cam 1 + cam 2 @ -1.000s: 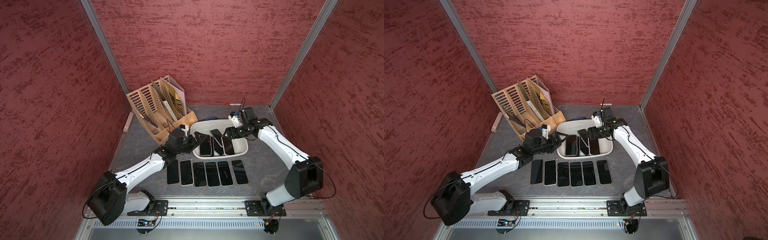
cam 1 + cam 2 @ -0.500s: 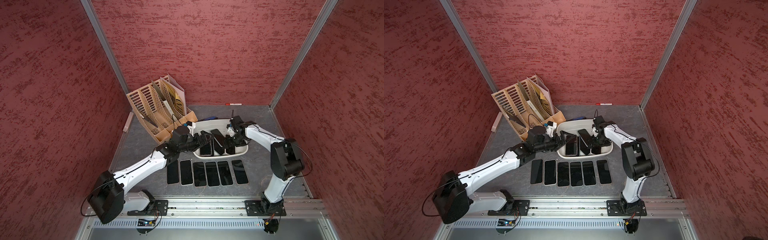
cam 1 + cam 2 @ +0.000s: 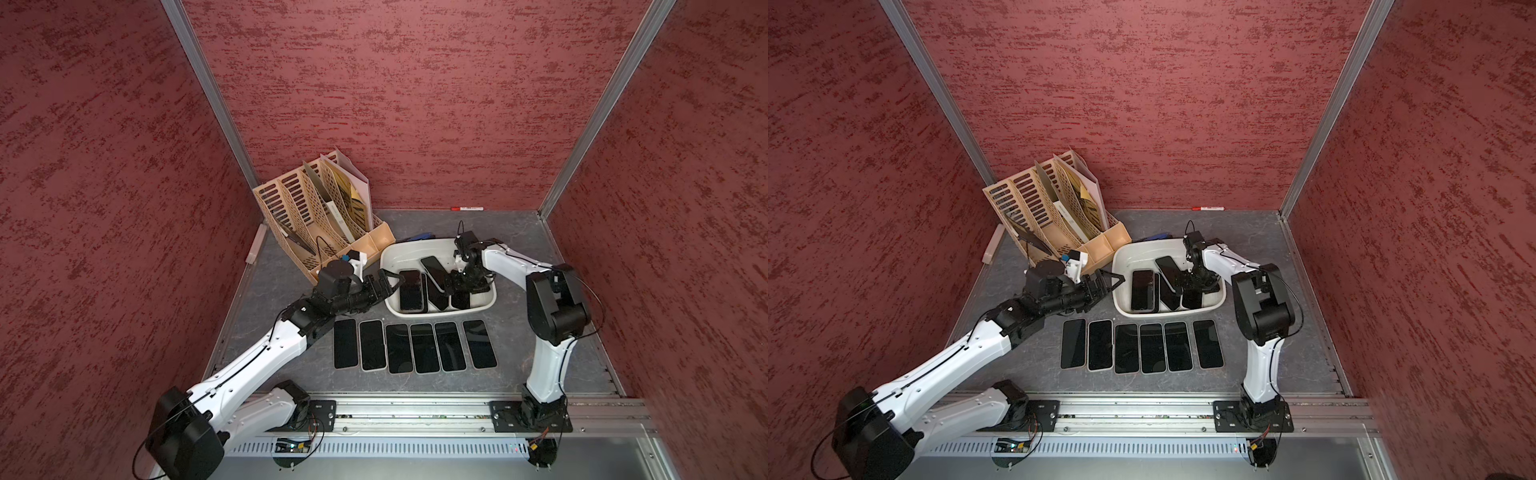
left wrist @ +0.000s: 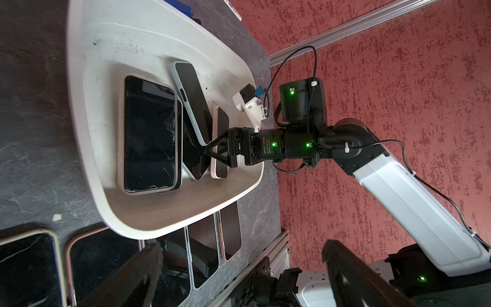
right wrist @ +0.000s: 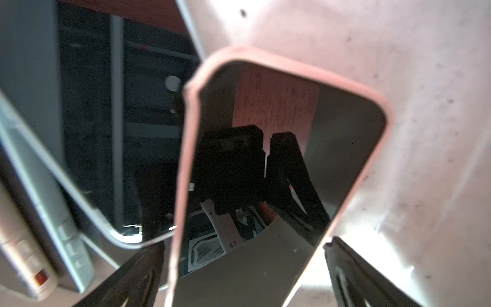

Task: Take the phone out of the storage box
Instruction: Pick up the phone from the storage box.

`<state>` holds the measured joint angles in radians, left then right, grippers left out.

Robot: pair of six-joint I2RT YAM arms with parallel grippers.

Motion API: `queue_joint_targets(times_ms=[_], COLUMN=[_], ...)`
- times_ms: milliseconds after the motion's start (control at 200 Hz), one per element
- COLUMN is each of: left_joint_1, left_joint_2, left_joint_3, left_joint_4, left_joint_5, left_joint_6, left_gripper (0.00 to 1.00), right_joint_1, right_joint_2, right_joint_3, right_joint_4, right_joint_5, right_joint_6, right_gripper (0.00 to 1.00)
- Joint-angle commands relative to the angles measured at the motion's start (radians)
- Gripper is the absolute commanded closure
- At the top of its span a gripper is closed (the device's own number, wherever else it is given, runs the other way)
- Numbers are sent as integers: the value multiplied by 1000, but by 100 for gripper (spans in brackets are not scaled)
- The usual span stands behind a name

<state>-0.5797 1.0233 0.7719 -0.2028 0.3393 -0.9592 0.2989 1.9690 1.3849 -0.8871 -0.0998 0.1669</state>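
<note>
Phone in storage box sits between spread right pincer; left pincer gapes.

Both top views look steeply down from high above the front rail, taking in the whole table; the scene is almost the same in each, only shifted slightly sideways. The left wrist view looks past the left gripper, across the storage box toward the right arm. The right wrist view sits very close to a pink-edged phone inside that box.
</note>
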Motion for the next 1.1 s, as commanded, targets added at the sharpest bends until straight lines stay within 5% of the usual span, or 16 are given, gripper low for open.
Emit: queue_joint_targets(times_ms=[0,291,501,726,1092], left_joint_1=[20,46,53,54,20], left_joint_2=[-39,-58,-66,-94,-102], left_joint_3=[-8,-5,18,-4,-63], left_joint_4=[-60,-97,-148,-146,4], left_joint_5=[15,42,47,43,21], left_joint_6=[34,43,65,62,33], left_gripper=[0,0,0,0,0], right_joint_1=[-16,-17,-17,-16,-9], right_joint_2=[27,83,78,-67,-257], right_joint_3=[15,6,14,-20,-11], right_joint_4=[6,55,56,100,130], right_joint_5=[68,-54,-66,-37,-120], right_joint_6=[16,16,12,19,20], right_gripper=[2,4,18,29,34])
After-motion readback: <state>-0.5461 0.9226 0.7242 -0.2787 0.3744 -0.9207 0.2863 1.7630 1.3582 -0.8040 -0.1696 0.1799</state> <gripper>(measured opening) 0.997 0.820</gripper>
